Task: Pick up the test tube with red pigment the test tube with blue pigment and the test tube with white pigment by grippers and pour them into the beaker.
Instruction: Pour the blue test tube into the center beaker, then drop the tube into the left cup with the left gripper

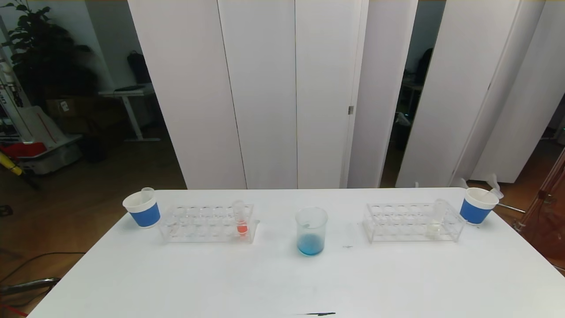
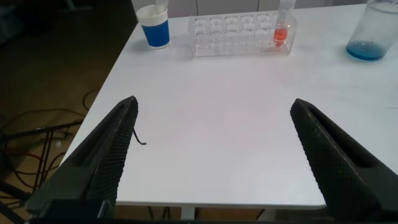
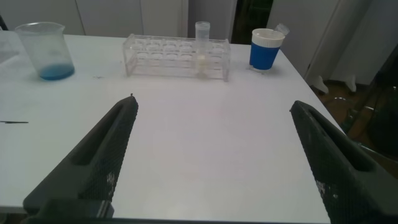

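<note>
Both arms hang back off the near table edge. The left gripper (image 2: 213,155) stands with jaws wide and empty, and so does the right gripper (image 3: 213,155). Ahead of the left jaws, a clear plastic rack (image 2: 239,34) props the slim clear tube of orange-red liquid (image 2: 282,31) upright for grasping. Ahead of the right jaws, a matching rack (image 3: 177,56) holds the slim clear tube of cream-white liquid (image 3: 202,50). The small clear beaker (image 1: 311,232), between the racks, already holds blue liquid; no blue tube shows. No writing is legible.

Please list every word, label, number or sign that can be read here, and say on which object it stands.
None can be read.
Beaker: no readable scale marks.
Paper cups: plain blue band, no print.
Tube racks: no labels.
Box in the far left background: a sticker, too small to read.
</note>
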